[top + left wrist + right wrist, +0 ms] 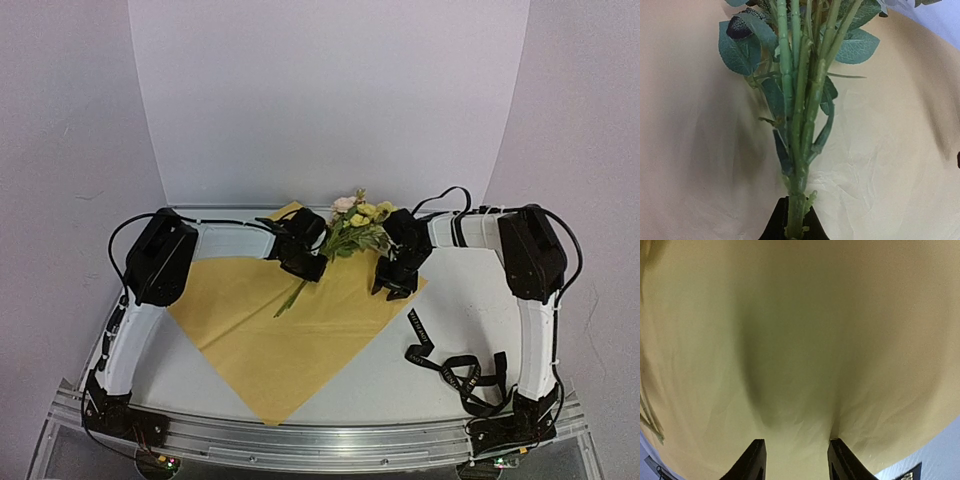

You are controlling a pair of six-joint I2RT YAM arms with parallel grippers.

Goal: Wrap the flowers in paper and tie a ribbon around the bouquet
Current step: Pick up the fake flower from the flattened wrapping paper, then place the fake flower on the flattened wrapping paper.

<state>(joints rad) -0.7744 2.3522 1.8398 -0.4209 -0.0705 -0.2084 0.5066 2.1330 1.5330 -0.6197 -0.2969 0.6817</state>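
Left end effector (796,224) tight on flowers (799,100) above yellow paper (890,150)

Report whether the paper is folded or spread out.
Spread out. The paper lies open as one flat sheet, yellow face up, with the flowers held just above it and none of it wrapped over them.

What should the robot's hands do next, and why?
Probably the right fingers should pinch the paper and start lifting that side over the flowers. The left fingers clamp the stems, the paper lies flat, yellow side up, and the right fingers stand apart close to it. The ribbon lies aside, untouched.
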